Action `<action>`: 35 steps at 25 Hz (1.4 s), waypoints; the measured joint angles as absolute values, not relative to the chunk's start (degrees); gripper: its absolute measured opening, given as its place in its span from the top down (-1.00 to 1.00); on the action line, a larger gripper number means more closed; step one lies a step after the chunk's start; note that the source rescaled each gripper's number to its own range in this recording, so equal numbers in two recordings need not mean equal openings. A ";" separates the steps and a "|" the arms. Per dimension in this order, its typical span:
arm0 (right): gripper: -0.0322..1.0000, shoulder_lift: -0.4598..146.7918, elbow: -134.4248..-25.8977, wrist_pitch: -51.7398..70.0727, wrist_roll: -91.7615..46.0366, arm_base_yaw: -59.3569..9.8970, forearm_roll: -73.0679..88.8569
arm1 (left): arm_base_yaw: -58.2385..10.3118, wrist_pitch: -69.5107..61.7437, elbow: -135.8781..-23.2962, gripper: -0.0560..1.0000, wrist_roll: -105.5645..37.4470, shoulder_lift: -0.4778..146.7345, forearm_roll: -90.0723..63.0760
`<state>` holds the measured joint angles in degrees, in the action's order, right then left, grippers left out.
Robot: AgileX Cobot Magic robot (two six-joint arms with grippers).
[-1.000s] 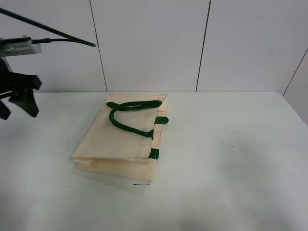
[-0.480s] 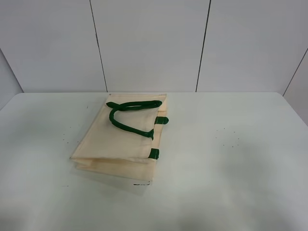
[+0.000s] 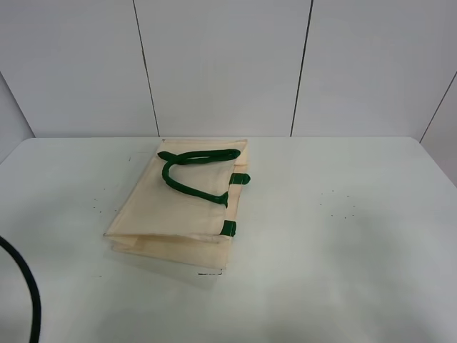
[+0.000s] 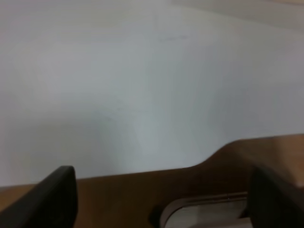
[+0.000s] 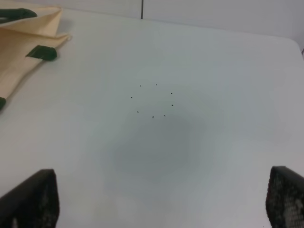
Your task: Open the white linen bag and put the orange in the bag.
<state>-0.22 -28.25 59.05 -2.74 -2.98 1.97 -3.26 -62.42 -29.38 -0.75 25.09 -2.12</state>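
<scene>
The white linen bag (image 3: 175,214) lies flat and closed on the white table (image 3: 343,236), left of centre, with its dark green handles (image 3: 187,174) looped on top. A corner of the bag (image 5: 21,42) with a green tab (image 5: 42,52) shows in the right wrist view. The orange is not in any view. Neither gripper shows in the exterior high view. My left gripper (image 4: 164,197) is open and empty over the table's edge. My right gripper (image 5: 159,202) is open and empty above bare table, to the right of the bag.
A black cable (image 3: 28,293) curves in at the lower left of the exterior high view. The left wrist view shows the table edge (image 4: 209,156) with a brown surface (image 4: 142,194) beyond it. White wall panels stand behind the table.
The left arm, seen at the far left a second ago, has left the exterior high view. A black cable has come in at the lower left. The bag has not moved.
</scene>
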 joint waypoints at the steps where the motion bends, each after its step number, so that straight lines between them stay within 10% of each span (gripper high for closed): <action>1: -1.00 -0.22 -28.25 59.05 -2.74 -2.98 1.97 | -3.26 -61.91 -29.10 -0.70 -1.06 24.70 -2.57; 35: -1.00 -0.22 -28.25 59.05 -2.74 -2.98 1.97 | 0.05 -60.34 -28.47 -0.70 -2.59 0.29 -2.92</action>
